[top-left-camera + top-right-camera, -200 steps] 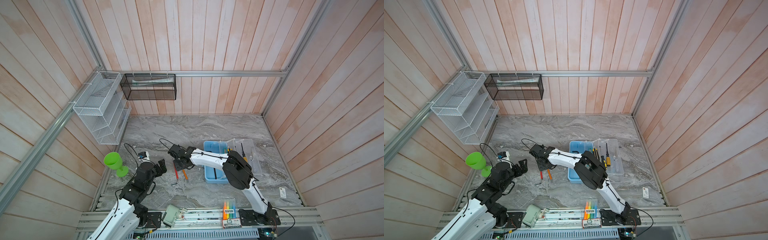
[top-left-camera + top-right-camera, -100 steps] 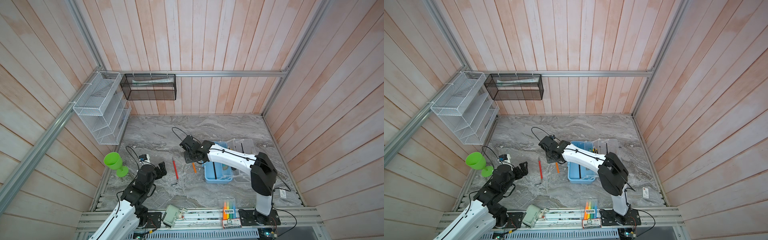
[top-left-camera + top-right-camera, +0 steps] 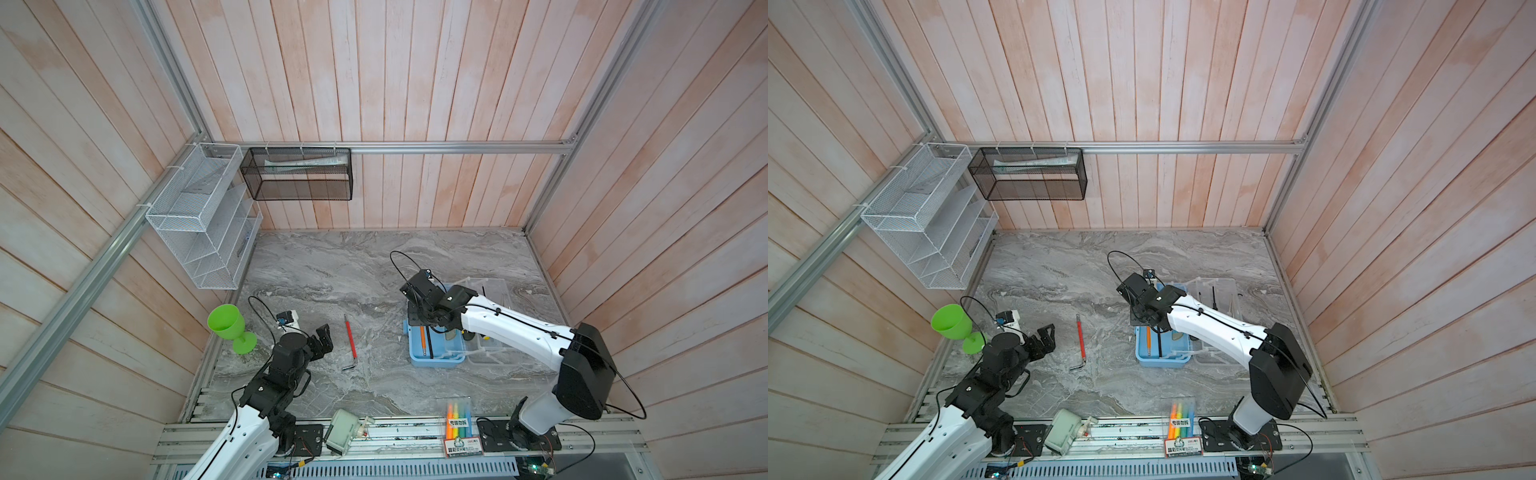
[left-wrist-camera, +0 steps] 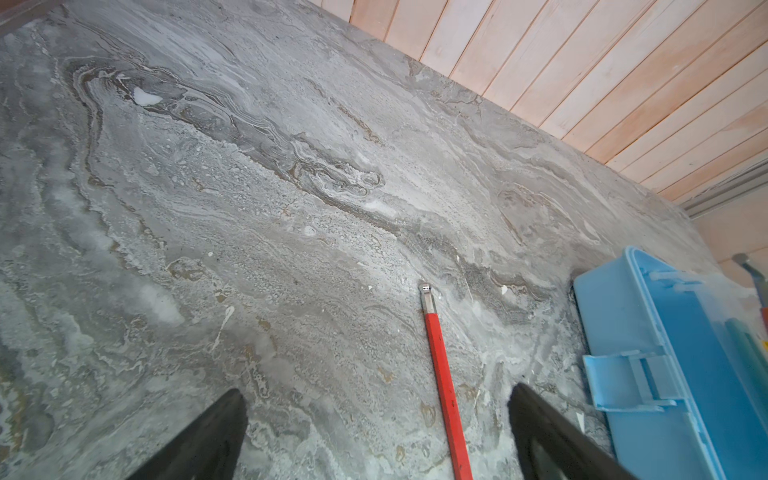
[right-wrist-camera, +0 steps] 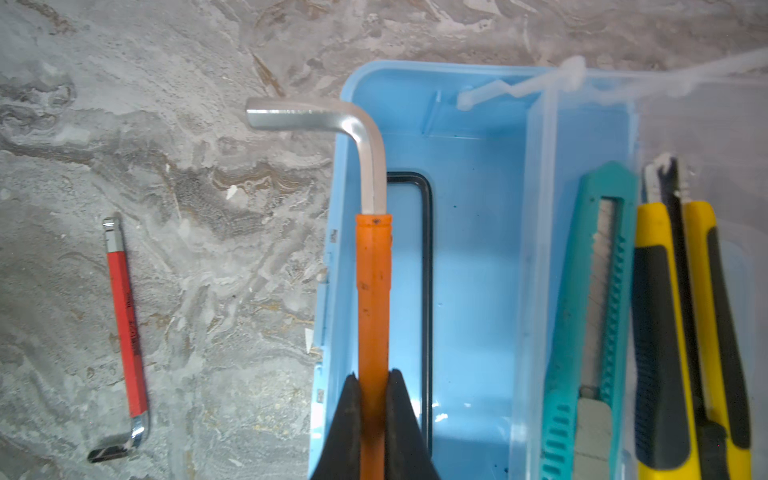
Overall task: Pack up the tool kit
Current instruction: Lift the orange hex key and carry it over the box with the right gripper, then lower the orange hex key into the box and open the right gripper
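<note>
Evidently the right pincer (image 5: 374, 399) pinches an orange-sleeved, L-bent steel hex key (image 5: 372, 266); left pincer (image 4: 374, 436) gapes.

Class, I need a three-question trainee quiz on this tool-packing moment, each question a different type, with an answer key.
1. True or false: the red hex key already lies inside the blue case.
2. Multiple choice: the right claw is shut on
A. the teal utility knife
B. the orange-sleeved hex key
C. nothing
3. Fill in: the left claw is ____, with the red hex key lying on the marble table between its fingers in the left wrist view.

Key
1. False; it lies on the table, left of the case in both top views.
2. B
3. open
</note>
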`<state>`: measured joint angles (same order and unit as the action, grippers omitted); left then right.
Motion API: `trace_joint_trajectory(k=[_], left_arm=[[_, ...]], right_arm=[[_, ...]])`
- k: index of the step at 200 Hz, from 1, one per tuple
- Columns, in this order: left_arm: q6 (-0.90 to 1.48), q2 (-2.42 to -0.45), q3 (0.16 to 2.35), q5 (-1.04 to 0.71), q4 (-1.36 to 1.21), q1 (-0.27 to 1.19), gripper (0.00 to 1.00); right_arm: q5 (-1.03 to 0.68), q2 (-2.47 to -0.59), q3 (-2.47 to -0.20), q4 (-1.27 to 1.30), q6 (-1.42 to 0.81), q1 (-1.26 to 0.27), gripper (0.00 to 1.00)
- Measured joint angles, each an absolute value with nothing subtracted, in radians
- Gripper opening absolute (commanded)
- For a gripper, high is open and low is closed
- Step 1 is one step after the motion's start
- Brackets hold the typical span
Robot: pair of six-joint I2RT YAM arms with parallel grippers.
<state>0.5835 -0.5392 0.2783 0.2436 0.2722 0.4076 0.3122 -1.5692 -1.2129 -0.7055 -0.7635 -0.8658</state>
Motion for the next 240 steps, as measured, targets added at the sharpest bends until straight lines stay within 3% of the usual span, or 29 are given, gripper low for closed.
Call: trace_joint_trajectory(k=[176, 240], left_arm=[[0.582, -0.553, 0.272, 0.239, 0.239, 0.408, 1.00], [0.567, -0.551, 0.260, 0.202, 0.212, 0.408, 1.00]], right_arm=[[0.201, -1.718, -1.134, -0.516, -0.701, -0.755, 0.00], [0.200, -1.768, -1.136, -0.493, -0.645, -0.744, 0.18]])
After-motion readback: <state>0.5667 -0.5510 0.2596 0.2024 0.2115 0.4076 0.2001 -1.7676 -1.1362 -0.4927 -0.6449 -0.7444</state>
